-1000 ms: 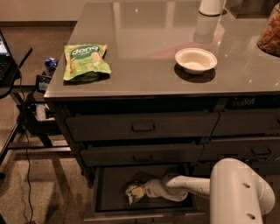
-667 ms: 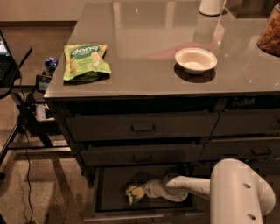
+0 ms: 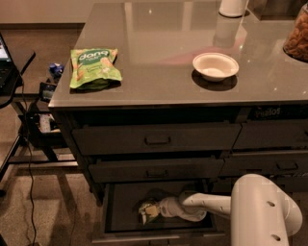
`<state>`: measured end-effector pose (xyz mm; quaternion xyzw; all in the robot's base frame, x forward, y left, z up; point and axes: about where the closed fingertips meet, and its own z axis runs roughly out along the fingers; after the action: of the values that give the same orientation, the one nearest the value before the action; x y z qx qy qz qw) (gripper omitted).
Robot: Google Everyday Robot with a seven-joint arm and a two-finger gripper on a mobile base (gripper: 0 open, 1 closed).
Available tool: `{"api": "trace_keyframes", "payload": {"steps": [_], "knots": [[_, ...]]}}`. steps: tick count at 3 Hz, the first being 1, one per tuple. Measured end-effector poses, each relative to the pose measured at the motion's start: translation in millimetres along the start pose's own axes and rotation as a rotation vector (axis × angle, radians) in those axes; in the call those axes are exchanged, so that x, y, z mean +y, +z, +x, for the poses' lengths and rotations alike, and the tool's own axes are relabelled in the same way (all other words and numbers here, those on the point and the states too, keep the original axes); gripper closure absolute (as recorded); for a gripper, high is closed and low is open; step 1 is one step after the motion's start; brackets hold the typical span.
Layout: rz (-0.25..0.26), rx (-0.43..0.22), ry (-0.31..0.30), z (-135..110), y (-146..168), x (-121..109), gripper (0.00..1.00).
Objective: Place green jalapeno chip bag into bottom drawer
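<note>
The bottom drawer (image 3: 120,211) is pulled open under the counter. My white arm reaches into it from the lower right. The gripper (image 3: 159,210) is low inside the drawer, at the green jalapeno chip bag (image 3: 147,210), a small dull olive crumpled bag with pale edges lying near the drawer's middle. The bag sits right at the gripper's tip; the arm's end hides how the two meet.
A brighter green "dang" bag (image 3: 93,67) and a white bowl (image 3: 215,66) lie on the grey countertop (image 3: 159,38). Two shallower drawers (image 3: 156,139) above are closed. A white cylinder (image 3: 233,7) and a snack jar (image 3: 297,36) stand at the back right. Cables and a stand are at left.
</note>
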<state>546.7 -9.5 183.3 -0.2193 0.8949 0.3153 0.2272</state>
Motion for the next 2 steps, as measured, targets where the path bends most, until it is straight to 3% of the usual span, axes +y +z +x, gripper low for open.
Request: {"api": "trace_keyframes", "payload": {"steps": [1,2], "knots": [[0.000,0.000,0.000,0.0,0.0,0.0,0.11],[0.000,0.000,0.000,0.1,0.1,0.2,0.00]]}}
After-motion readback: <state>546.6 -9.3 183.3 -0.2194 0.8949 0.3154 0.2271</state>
